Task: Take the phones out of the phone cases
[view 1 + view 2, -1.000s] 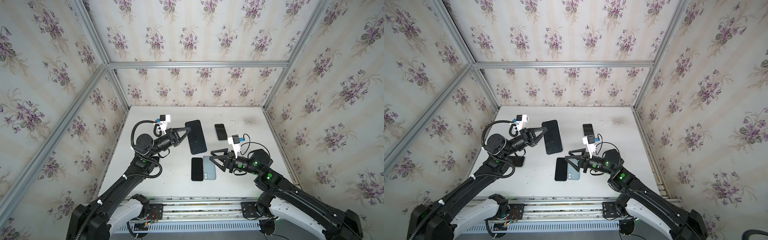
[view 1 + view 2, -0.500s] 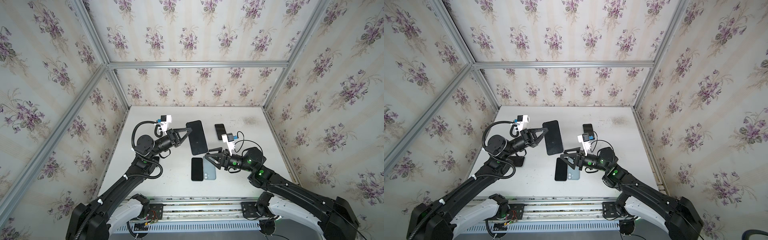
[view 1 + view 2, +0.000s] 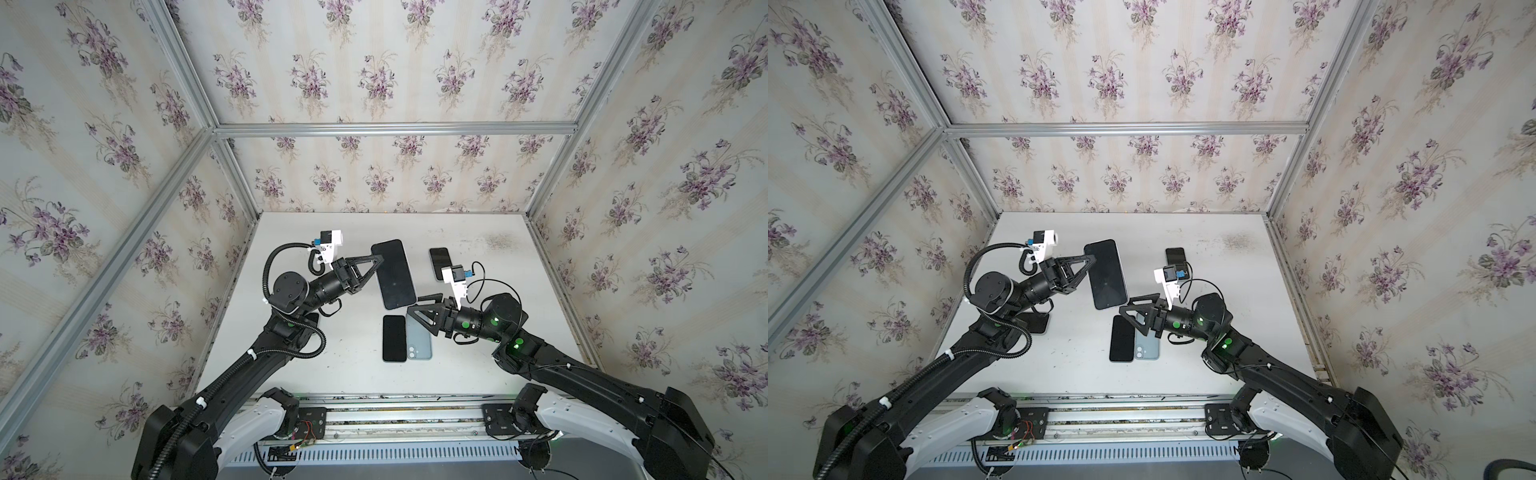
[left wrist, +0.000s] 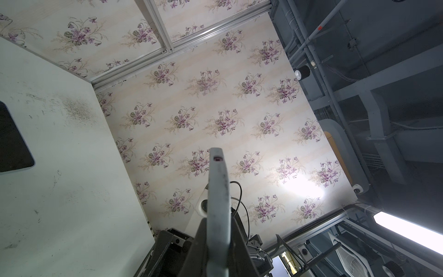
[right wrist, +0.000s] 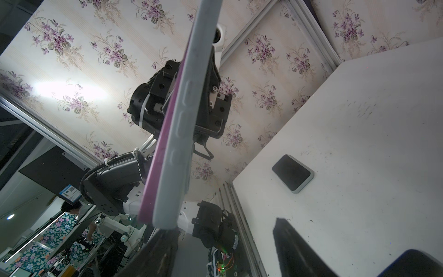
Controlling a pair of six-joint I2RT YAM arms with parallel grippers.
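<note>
The left gripper (image 3: 377, 264), clamped on one long edge, holds the cased phone (image 3: 392, 274) aloft; the right gripper (image 3: 415, 304), jaws spread and empty, sits by a corner, where the probably pliable case rim (image 5: 178, 134) should peel off the rigid phone.

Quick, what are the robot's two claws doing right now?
Left gripper: shut on the big dark phone in its pale grey case, held up.
Right gripper: open, gripping nothing.
</note>
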